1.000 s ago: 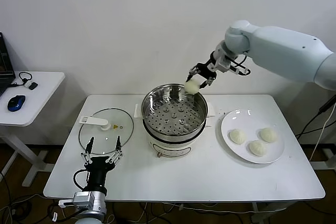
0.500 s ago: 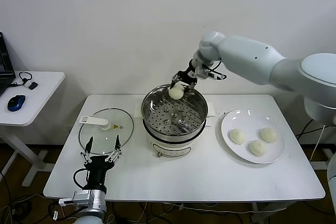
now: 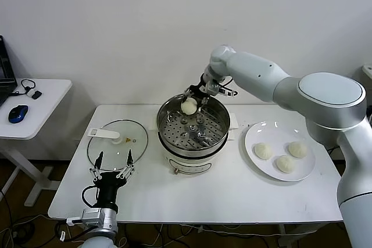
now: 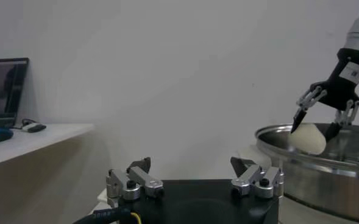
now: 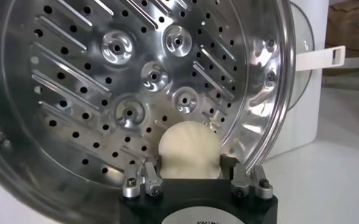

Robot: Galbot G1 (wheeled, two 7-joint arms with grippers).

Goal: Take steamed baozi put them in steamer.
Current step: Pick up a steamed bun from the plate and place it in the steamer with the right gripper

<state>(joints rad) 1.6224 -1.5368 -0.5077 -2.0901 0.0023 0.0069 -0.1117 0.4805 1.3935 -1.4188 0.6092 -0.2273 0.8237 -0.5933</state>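
Note:
One steamed baozi point(image 3: 189, 106), a cream-white bun, hangs just inside the back rim of the steamer point(image 3: 165, 129), with my right gripper point(image 3: 192, 99) shut on it. In the right wrist view the baozi point(image 5: 188, 149) sits between both fingers above the perforated tray point(image 5: 75, 91), which holds nothing. Three more baozi point(image 3: 263, 151) point(image 3: 285, 164) point(image 3: 297, 149) lie on the white plate point(image 3: 250, 143) to the right of the steamer. My left gripper point(image 3: 114, 161) stands open and parked at the table's front left. The left wrist view shows the right gripper point(image 4: 313, 126) on the baozi point(image 4: 307, 139) over the steamer point(image 4: 325, 176).
A flat glass lid point(image 3: 116, 143) with a white handle lies left of the steamer, just beyond the left gripper. A small side table point(image 3: 40, 108) with a blue mouse point(image 3: 18, 113) stands further left. A white wall rises close behind the steamer.
My right arm has swung left and down with the baozi, from above the steamer's back right rim to just inside its back rim. The left arm has not moved.

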